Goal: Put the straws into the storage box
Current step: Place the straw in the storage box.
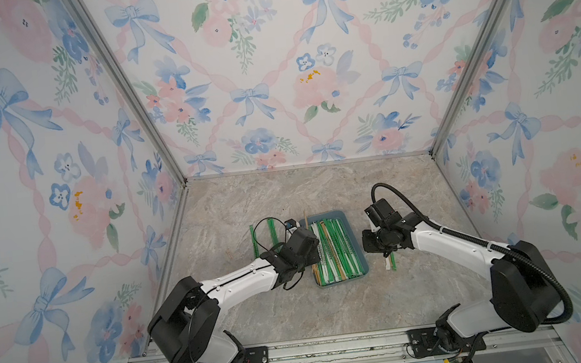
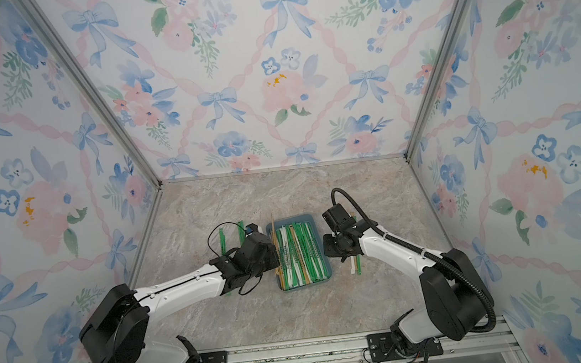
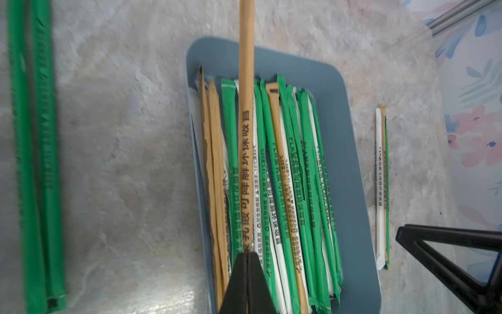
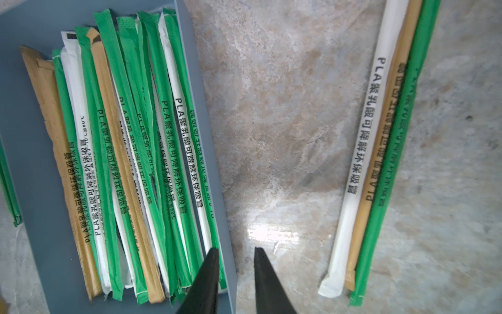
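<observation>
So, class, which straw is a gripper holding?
The tan straw pinched in the left gripper, over the storage box; the rest lie loose in it or on the table.

We find the box (image 1: 334, 216) mid-table (image 1: 296, 312) with a bundle of straws (image 1: 334, 250) lying lengthwise in it. Three straws (image 1: 253, 240) lie on the table to its left, and three straws (image 1: 388, 263) lie just to its right. A single straw (image 3: 246, 108), pinched in the left gripper (image 3: 245, 254), hangs over the box's left side.
</observation>
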Robot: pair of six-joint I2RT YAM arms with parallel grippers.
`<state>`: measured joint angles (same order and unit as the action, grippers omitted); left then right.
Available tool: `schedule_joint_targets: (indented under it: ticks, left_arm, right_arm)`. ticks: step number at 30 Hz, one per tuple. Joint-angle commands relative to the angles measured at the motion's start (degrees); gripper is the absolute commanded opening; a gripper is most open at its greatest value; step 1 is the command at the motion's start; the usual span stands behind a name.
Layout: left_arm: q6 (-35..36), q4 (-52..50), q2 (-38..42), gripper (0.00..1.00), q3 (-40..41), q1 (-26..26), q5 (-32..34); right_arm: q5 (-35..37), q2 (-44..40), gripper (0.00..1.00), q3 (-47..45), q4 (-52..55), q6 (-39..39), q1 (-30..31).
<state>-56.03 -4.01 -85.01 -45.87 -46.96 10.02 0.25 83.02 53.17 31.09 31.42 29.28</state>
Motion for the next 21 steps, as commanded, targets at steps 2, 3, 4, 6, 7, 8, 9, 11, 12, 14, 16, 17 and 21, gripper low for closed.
schedule_joint_targets:
  ticks: [2,3,4,6,7,8,9,11,12,14,16,17,21]
  left_arm:
    - [-3.5,2.3,-2.3,0.02,-1.0,-1.1,-1.8]
    - [-3.4,2.4,-2.3,0.07,-1.0,-1.4,-1.6]
    - [-3.5,2.3,-2.3,0.1,-1.1,-1.6,-1.4]
    - [-3.1,2.3,-2.4,0.17,-1.2,-1.9,-1.3]
    - [-3.0,2.3,-2.4,0.23,-1.1,-2.0,-1.4]
    - [-3.0,2.3,-2.4,0.3,-0.8,-2.1,-1.2]
    - [-2.9,2.3,-2.3,0.36,-0.6,-2.2,-1.1]
    - [-2.7,2.1,-1.3,0.43,0.1,-2.3,-0.3]
    - [-2.4,2.1,-0.5,0.49,0.5,-2.3,0.6]
    - [-1.5,2.0,1.5,0.54,1.2,-2.1,2.6]
    - [-0.3,1.9,3.6,0.57,1.9,-1.6,4.2]
    - [0.3,1.8,4.7,0.57,2.4,-0.9,4.5]
    - [2.2,-1.3,8.4,0.57,4.4,3.5,5.3]
  right_arm:
    - [-0.6,0.3,0.25,-1.1,-0.6,0.7,-0.2]
    - [-0.6,0.4,0.25,-1.2,-0.8,0.8,-0.2]
    - [-0.7,0.7,0.25,-1.3,-1.1,0.8,-0.2]
    - [-1.1,1.5,0.25,-1.4,-1.7,0.9,0.0]
    - [-1.2,1.9,0.26,-1.3,-2.1,1.0,0.0]
    - [-1.3,2.3,0.26,-1.5,-2.5,1.1,0.2]
    - [-1.5,2.8,0.26,-1.5,-3.0,1.3,0.4]
    - [-1.6,3.7,0.26,-1.3,-3.6,1.5,0.9]
    - [-1.6,4.2,0.26,-1.4,-4.0,1.5,1.1]
    - [-1.6,5.4,0.26,-1.3,-4.4,1.7,1.4]
    - [-1.6,6.5,0.26,-1.3,-4.8,1.9,1.7]
    - [-1.7,7.1,0.26,-1.3,-5.1,2.0,2.0]
    - [-2.0,8.6,0.26,-1.1,-6.4,2.5,3.3]
